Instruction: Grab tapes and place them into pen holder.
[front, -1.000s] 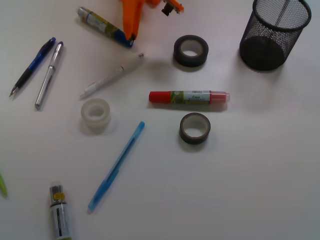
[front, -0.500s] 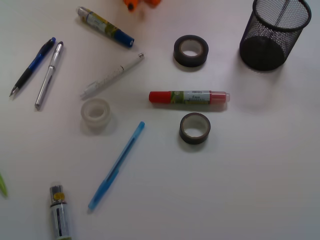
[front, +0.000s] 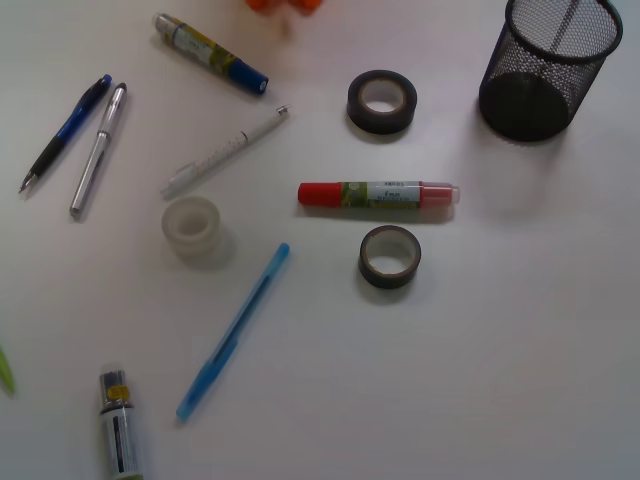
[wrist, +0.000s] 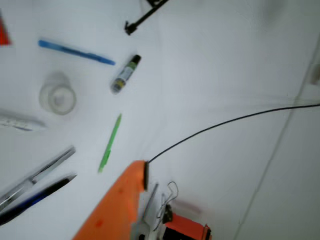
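Since orange gripper (front: 283, 5) barely visible at 12 o'clock, jaw state unclear; risk: grabbing red-capped marker (front: 378, 194) lying btwn two dark grey-brown tape rolls (front: 381, 102), not tape.

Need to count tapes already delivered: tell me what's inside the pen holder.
Through the open rim of the pen holder, only dark mesh wall and a thin slanted line show. No tape is visible inside, but the bottom is too dark to be sure. All three rolls lie on the table.
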